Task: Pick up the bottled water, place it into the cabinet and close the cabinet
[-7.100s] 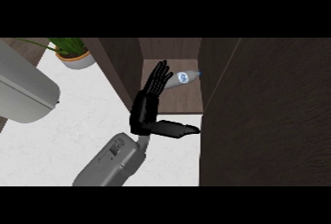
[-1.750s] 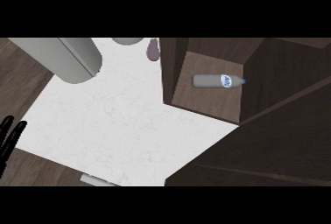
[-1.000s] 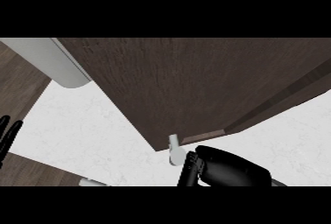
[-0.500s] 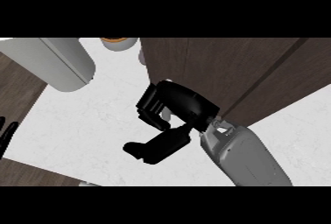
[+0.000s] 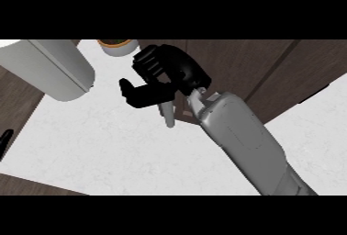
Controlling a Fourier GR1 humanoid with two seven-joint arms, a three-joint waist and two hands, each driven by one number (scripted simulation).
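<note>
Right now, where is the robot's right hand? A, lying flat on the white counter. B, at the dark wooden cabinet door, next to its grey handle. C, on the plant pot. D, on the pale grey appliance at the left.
B: the right hand, fingers curled, shows against the dark cabinet door, with the grey handle just below its thumb in the head view.

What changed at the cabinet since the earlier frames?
The cabinet door swung across the opening, hiding the bottled water that lay inside. The right hand came up from the lower edge and now lies against the door above its handle. The left hand at the left edge stayed put.
</note>
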